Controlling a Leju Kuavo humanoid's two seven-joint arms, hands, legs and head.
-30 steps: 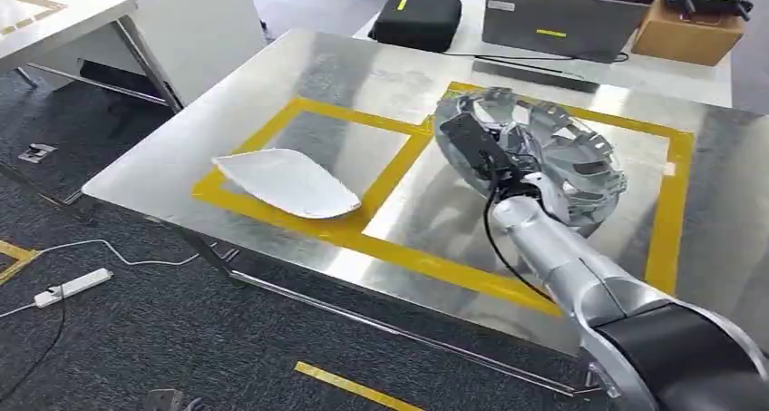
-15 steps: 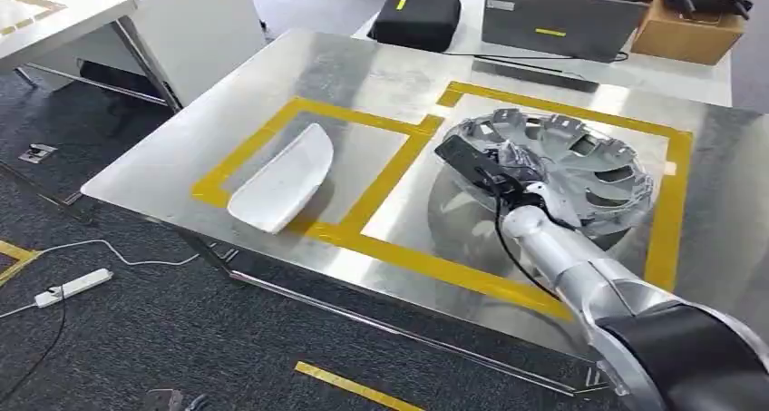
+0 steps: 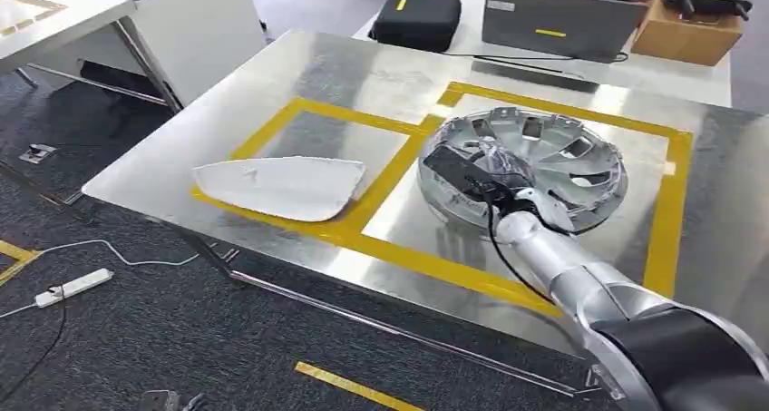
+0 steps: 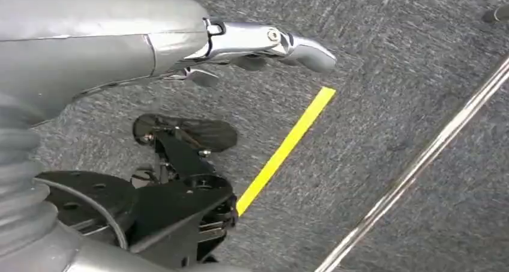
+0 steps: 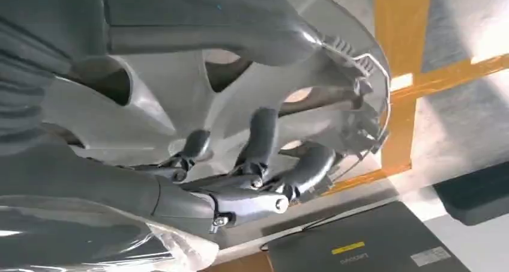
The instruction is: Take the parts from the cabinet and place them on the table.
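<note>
A silver wheel cover [image 3: 553, 157] lies almost flat inside the right yellow-taped square [image 3: 668, 220] of the steel table [image 3: 172, 148]. My right hand [image 3: 476, 171] grips its near-left rim. In the right wrist view the right hand [image 5: 258, 170] has its dark fingers [image 5: 259, 134] curled around the rim of the wheel cover [image 5: 174, 104]. A white curved shell part [image 3: 281, 186] rests on the front tape of the left square, apart from both hands. My left hand [image 4: 264, 44] hangs over the carpet, holding nothing.
Behind the steel table, a second table carries a black case [image 3: 417, 16], a grey laptop [image 3: 558, 21] and a cardboard box [image 3: 685, 32]. A white table [image 3: 54, 12] stands at far left. On the carpet lie a power strip [image 3: 73, 286] and a yellow tape strip [image 3: 349, 386].
The wheel cover has gone from steeply tilted to almost flat on the table, with my right hand still on its rim. The white shell has swung round on the table.
</note>
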